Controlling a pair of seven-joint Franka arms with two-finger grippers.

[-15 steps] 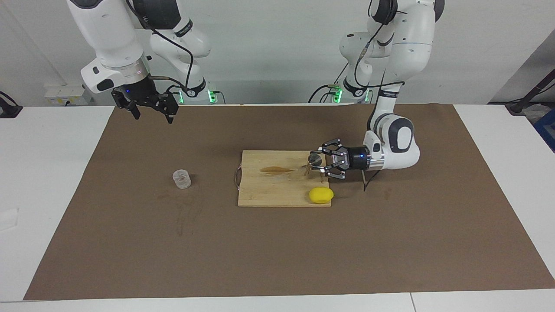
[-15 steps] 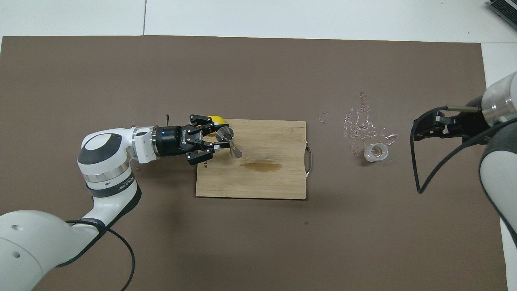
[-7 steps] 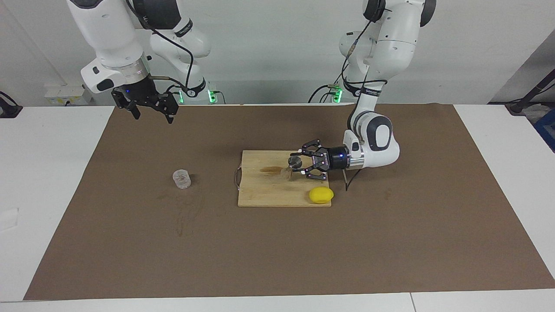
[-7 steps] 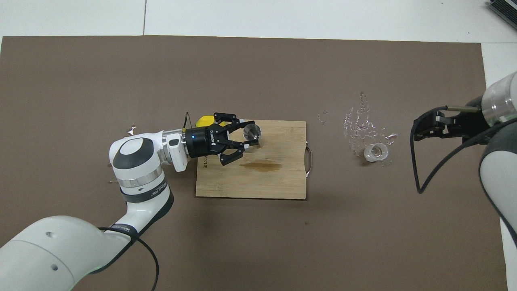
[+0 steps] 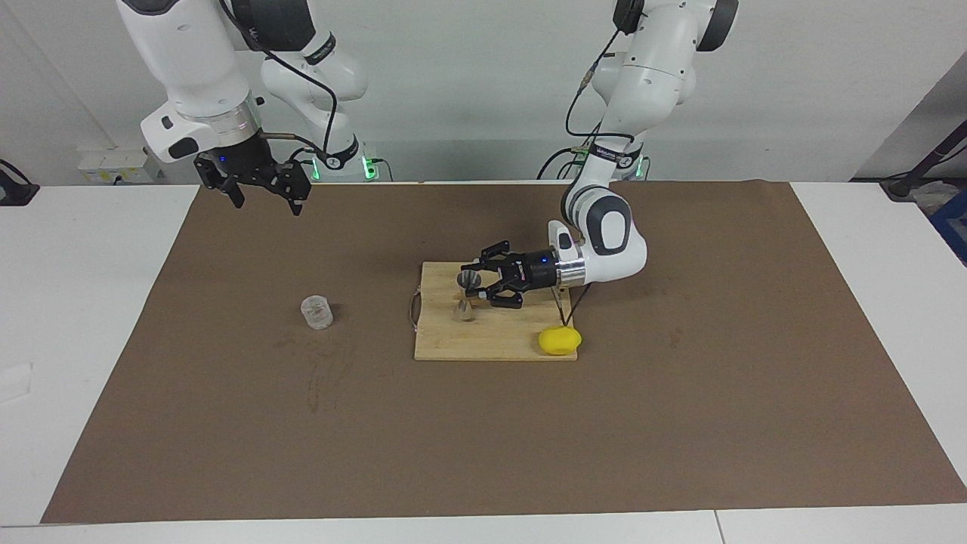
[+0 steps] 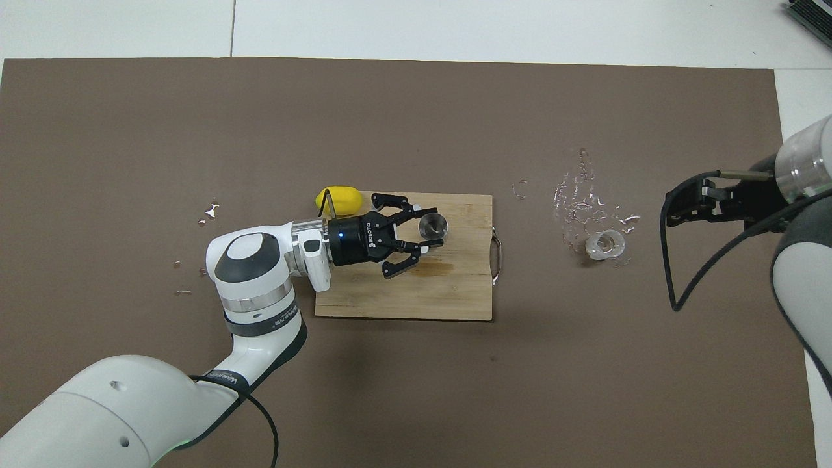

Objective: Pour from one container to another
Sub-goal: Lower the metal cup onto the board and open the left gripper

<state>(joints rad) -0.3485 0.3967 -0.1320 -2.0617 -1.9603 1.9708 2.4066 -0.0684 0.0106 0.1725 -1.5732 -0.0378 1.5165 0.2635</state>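
Jigger (image 5: 466, 290) now rides mid-frame over the cutting board (image 5: 514, 344), clamped in the left gripper (image 5: 470, 286), which has slid along from the lemon (image 5: 560, 340). Clear cup (image 5: 316, 312) sits unmoved centre-left; right gripper (image 5: 261, 195) waits upper left, fingers apart.

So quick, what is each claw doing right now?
Left gripper: closed on the silvery hourglass-shaped metal jigger, over the wooden cutting board.
Right gripper: open, empty, waiting.
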